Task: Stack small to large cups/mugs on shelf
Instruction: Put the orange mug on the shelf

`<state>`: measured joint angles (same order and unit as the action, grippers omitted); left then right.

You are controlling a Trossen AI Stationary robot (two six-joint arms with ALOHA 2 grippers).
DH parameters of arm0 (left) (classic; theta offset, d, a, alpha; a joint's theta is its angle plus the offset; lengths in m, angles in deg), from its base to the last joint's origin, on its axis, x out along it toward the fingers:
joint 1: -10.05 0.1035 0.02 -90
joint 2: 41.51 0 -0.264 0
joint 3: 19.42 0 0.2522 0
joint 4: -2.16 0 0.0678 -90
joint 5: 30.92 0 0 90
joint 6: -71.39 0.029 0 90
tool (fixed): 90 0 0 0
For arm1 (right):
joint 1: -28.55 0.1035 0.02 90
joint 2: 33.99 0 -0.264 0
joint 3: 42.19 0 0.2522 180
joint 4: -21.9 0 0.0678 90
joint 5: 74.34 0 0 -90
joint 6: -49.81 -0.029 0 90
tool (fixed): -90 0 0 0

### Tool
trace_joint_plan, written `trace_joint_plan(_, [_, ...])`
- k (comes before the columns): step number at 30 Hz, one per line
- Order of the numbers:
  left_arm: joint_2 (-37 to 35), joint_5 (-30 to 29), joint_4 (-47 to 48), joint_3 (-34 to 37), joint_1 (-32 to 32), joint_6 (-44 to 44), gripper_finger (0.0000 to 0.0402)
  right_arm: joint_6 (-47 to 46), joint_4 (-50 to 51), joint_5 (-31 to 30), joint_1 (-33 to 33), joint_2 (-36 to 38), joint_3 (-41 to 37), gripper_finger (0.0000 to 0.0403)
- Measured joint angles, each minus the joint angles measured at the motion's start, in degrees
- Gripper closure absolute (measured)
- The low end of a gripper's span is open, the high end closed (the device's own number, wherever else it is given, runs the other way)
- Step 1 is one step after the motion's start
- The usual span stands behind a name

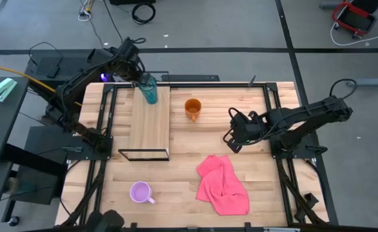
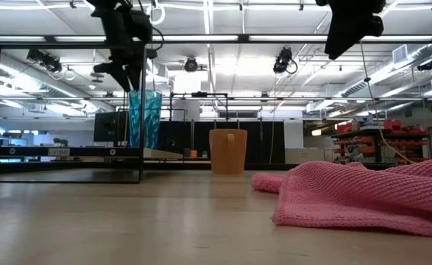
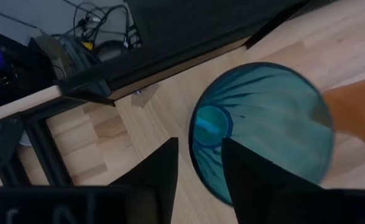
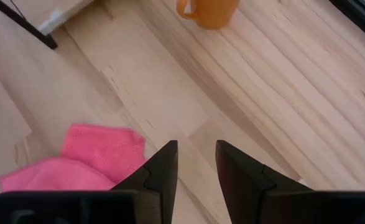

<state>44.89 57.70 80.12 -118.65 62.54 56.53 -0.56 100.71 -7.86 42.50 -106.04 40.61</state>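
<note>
While the teal tumbler (image 1: 149, 89) stands upright on the shelf (image 1: 151, 129), the left gripper (image 1: 137, 76) hovers just above, jaws released; the orange mug (image 1: 192, 108) lies nearer the open-jawed right gripper (image 1: 230, 143).

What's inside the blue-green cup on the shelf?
The teal tumbler looks empty: only its ribbed wall and round bottom show. The left gripper's fingers cover part of its rim.

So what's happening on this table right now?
The left gripper sits over the translucent teal tumbler, which stands upright at the far end of the light-wood shelf plank, fingers open around its rim. The right gripper is moving, partly open, above the table. The orange mug and lilac mug are on the tabletop, beside a pink cloth.
</note>
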Motion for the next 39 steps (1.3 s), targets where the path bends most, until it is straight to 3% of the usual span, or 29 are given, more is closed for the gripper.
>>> trace_joint_plan(5, [-4.4, 0.0, 0.2, 0.0, -0.2, -2.2, 0.0258, 0.6, -4.5, 0.0, -3.9, 0.0, 0.0, 0.0286])
trace_joint_plan(10, [-9.6, 0.0, 0.3, 0.0, -2.8, -3.0, 0.0257, 2.6, -11.2, 3.2, -13.0, 0.0, 0.0, 0.0286])
trace_joint_plan(20, [-16.1, 0.0, -0.3, 0.0, -14.3, -5.0, 0.0275, 13.2, -32.1, 23.7, -38.7, -1.5, 0.1, 0.0287])
trace_joint_plan(23, [-17.0, 0.0, -0.7, 0.0, -18.3, -5.6, 0.0278, 14.5, -33.4, 29.1, -44.5, -4.4, 0.1, 0.0298])
trace_joint_plan(27, [-17.6, -0.4, -2.3, 0.0, -23.4, -7.1, 0.0280, 17.4, -33.4, 34.9, -48.7, -10.3, 0.1, 0.0333])
trace_joint_plan(32, [-17.8, -1.5, -4.2, 0.0, -28.1, -7.9, 0.0277, 19.9, -36.8, 37.7, -51.0, -16.5, 0.1, 0.0392])
trace_joint_plan(39, [-17.8, -7.1, -4.3, 0.0, -34.0, -11.3, 0.0282, 20.1, -43.1, 43.6, -53.6, -24.0, 0.1, 0.0398])
